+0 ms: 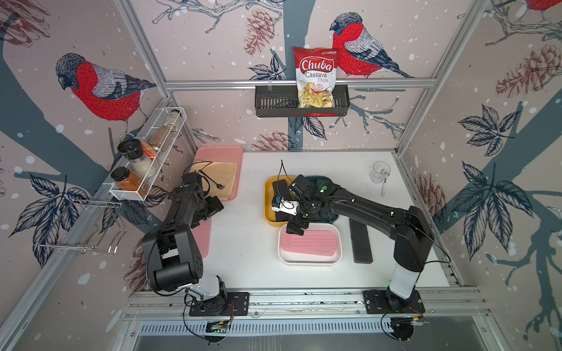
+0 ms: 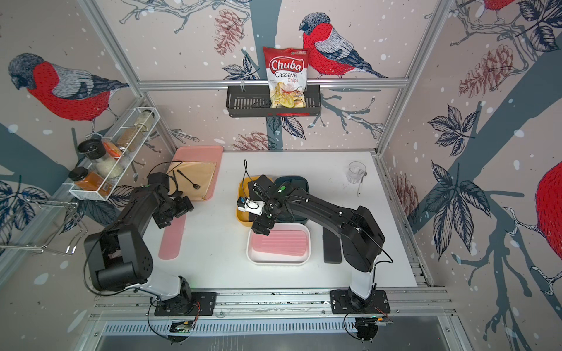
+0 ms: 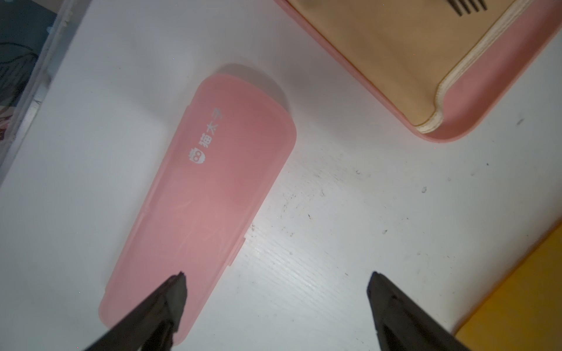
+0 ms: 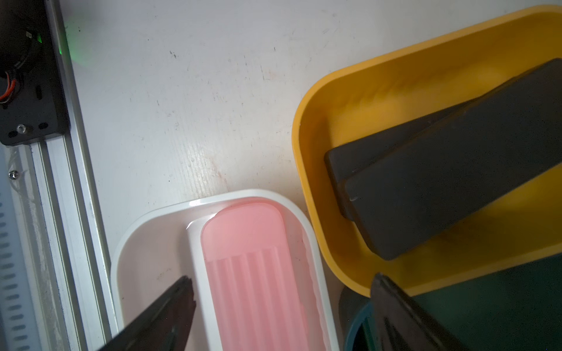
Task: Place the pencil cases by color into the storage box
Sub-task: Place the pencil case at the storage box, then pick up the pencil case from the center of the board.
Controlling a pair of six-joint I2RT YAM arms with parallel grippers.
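Since the pink pencil case (image 3: 200,206) lying flat on the table (image 1: 249,243) at left appears light, rigid and slippery, the left gripper (image 3: 276,276), wide and empty above it, should pinch across its narrow width mid-length; the right gripper (image 4: 281,278) hangs equally wide, empty.

Jaws of left gripper (image 3: 278,284) spread wide, nothing gripped. One fingertip (image 3: 178,291) overlaps near end of pink pencil case (image 3: 209,188); contact unclear. Other fingertip over bare white table (image 3: 349,188). Case lies flat, closed, white logo and Chinese characters on top. Corner of pink tray (image 3: 486,103) near case's far end, apart from it; tan mat (image 3: 380,60) inside tray, dark fork tines (image 3: 468,6) on mat. Corner of yellow tub (image 3: 523,291) at picture edge, beside second fingertip.
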